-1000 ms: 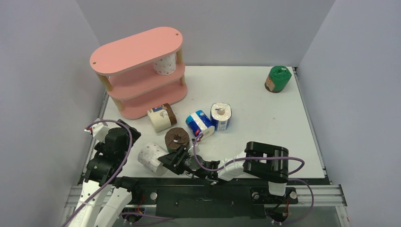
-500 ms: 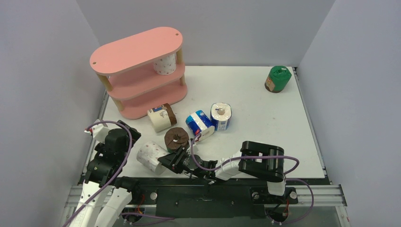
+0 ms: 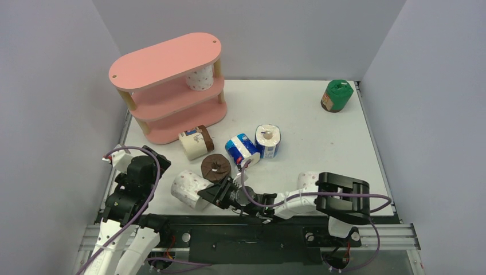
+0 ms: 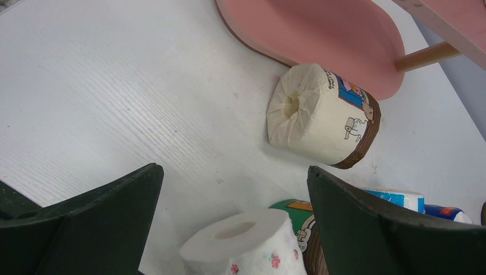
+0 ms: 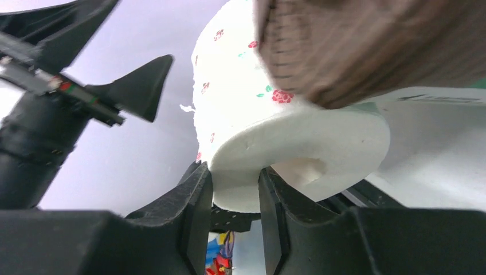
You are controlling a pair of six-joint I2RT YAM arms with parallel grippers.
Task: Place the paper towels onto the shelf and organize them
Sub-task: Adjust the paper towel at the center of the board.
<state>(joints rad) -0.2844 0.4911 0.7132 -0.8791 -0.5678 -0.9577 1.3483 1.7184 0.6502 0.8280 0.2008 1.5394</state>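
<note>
The pink shelf (image 3: pixel 166 86) stands at the far left, with one pink-dotted white roll (image 3: pixel 199 77) on its middle tier. Another dotted white roll (image 3: pixel 188 189) lies near the front edge; my right gripper (image 3: pixel 213 193) is shut on its wall, one finger in the core and one outside (image 5: pixel 235 189). A brown roll (image 3: pixel 215 167) sits just behind it. Beyond that lie a beige roll (image 3: pixel 195 142) and two blue-and-white rolls (image 3: pixel 242 149) (image 3: pixel 267 140). A green roll (image 3: pixel 336 95) stands far right. My left gripper (image 3: pixel 136 171) hangs open, left of the held roll (image 4: pixel 246 246).
Grey walls close in the table (image 3: pixel 321 149) on the left, back and right. The shelf's bottom board (image 4: pixel 321 34) and a wooden post (image 4: pixel 427 55) show in the left wrist view above the beige roll (image 4: pixel 321 117). My right arm's elbow (image 3: pixel 344 195) reaches along the front edge.
My right gripper has closed on the wall of the dotted roll, which shifted slightly. The right arm's elbow swung to the right. The left arm has not moved.
</note>
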